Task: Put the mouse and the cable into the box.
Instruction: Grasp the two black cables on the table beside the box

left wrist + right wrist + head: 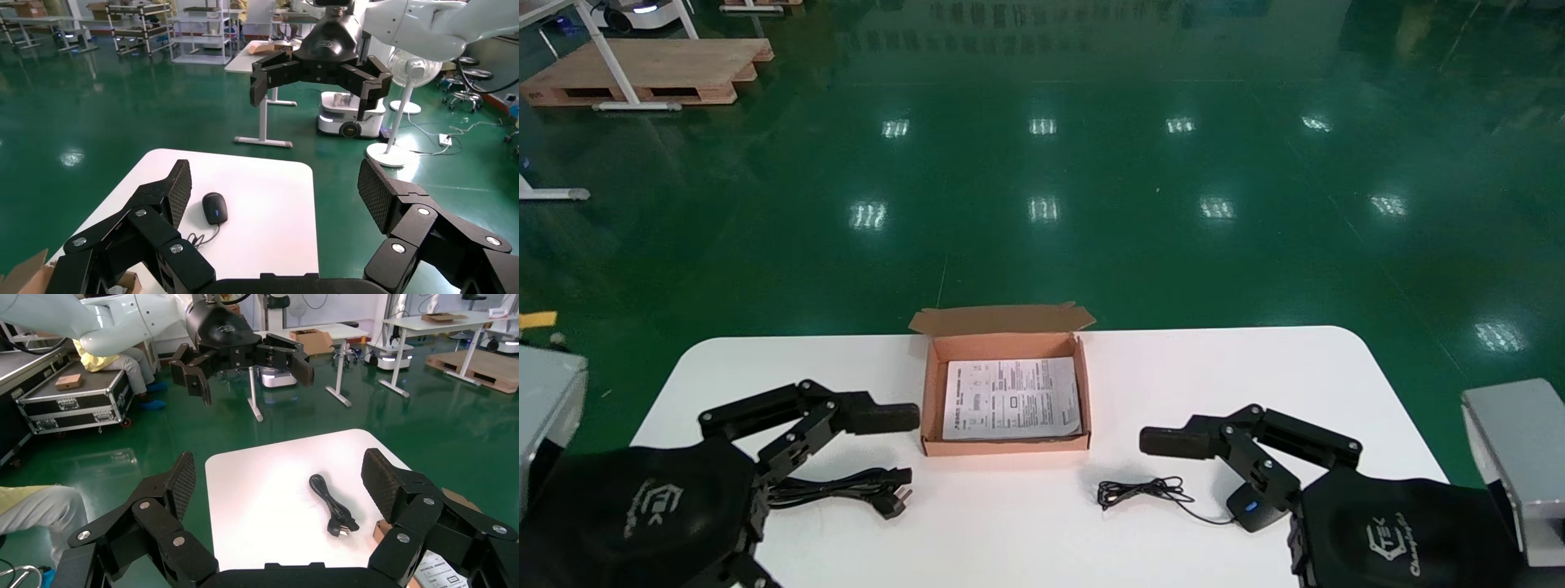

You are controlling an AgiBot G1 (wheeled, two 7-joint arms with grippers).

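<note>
An open cardboard box (928, 384) with a printed sheet inside stands mid-table. A black mouse (1249, 506) lies right of it, its thin cord (1144, 492) bunched toward the box. The mouse (215, 207) also shows in the left wrist view. A black power cable (846, 487) with a plug lies left of the box and appears again (333, 505) in the right wrist view. My left gripper (878, 482) hovers open over the cable, holding nothing (273, 184). My right gripper (1181, 514) is open and held above the mouse, also holding nothing (278, 468).
The round-cornered white table (1254, 367) ends just behind the box, with green floor beyond. Grey parts of my arms (1520, 457) flank it at both sides. A wooden pallet (650, 69) lies far back left. Each wrist view shows the other arm's gripper (321, 73) raised over the table.
</note>
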